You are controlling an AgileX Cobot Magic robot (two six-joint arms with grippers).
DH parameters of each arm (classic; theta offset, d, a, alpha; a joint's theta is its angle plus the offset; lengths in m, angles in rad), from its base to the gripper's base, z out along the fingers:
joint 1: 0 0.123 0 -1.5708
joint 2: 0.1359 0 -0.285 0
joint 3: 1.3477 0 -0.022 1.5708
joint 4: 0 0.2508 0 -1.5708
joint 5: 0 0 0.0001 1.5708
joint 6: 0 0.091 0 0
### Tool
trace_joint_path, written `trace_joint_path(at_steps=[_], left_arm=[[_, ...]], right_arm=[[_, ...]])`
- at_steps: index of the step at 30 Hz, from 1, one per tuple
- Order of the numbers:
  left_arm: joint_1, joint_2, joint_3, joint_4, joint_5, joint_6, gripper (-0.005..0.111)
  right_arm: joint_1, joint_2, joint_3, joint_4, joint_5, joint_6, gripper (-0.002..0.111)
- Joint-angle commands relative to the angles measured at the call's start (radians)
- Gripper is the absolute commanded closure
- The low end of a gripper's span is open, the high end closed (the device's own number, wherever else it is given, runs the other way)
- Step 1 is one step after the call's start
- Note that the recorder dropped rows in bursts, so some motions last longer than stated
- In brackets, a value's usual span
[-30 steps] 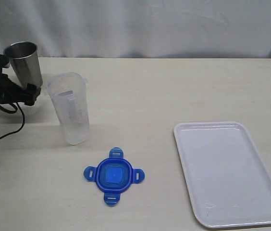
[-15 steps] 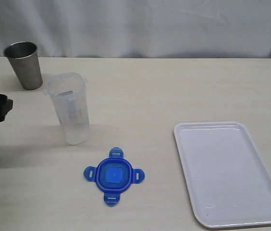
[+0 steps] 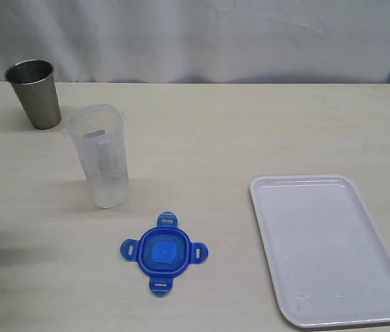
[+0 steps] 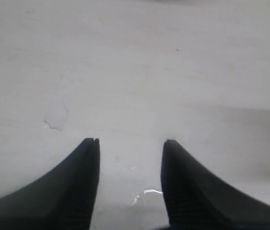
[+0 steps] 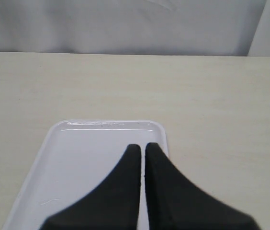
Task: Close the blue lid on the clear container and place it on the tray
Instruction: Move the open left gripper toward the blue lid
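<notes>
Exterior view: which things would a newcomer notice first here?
The bright blue lid lies flat on the table near the front, apart from the open clear container standing upright just behind it. The large white tray rests at the right, and a steel cup stands at the far left back.

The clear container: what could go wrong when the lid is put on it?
The clear container is tall, narrow and stands free, so pressing the blue lid down could tip it. The lid lies flat on the table, so gripping it may be hard. The steel cup stands close by and could be bumped.
</notes>
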Motion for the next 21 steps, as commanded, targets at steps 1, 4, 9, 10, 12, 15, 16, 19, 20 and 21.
trace_joint_path(at_steps=[1, 4, 9, 10, 12, 15, 16, 19, 20, 21], left_arm=[[-0.103, -0.001, 0.003, -0.054, 0.073, -0.023, 0.063], [-0.152, -0.001, 0.001, -0.105, 0.152, -0.021, 0.051], [-0.168, -0.001, 0.001, -0.31, 0.261, 0.139, 0.05], [-0.168, -0.001, 0.001, -0.402, 0.269, 0.215, 0.05], [-0.168, -0.001, 0.001, -0.651, 0.298, 0.464, 0.05], [-0.168, -0.001, 0.001, -1.048, 0.382, 0.886, 0.05], [-0.168, -0.001, 0.001, -1.175, 0.425, 1.019, 0.05], [-0.168, 0.001, 0.001, -1.417, 0.535, 1.264, 0.05], [-0.168, 0.006, 0.001, -1.483, 0.559, 1.318, 0.05], [-0.168, 0.01, 0.001, -1.514, 0.58, 1.345, 0.05]], right_arm=[[0.002, -0.004, 0.002, -0.008, -0.001, 0.001, 0.104], [0.002, -0.004, 0.002, -0.008, -0.001, 0.001, 0.104], [0.002, -0.004, 0.002, -0.008, -0.001, 0.001, 0.104], [0.002, -0.004, 0.002, -0.008, -0.001, 0.001, 0.104], [0.002, -0.004, 0.002, -0.008, -0.001, 0.001, 0.104], [0.002, -0.004, 0.002, -0.008, -0.001, 0.001, 0.104], [0.002, -0.004, 0.002, -0.008, -0.001, 0.001, 0.104], [0.002, -0.004, 0.002, -0.008, -0.001, 0.001, 0.104], [0.002, -0.004, 0.002, -0.008, -0.001, 0.001, 0.104], [0.002, -0.004, 0.002, -0.008, -0.001, 0.001, 0.104]])
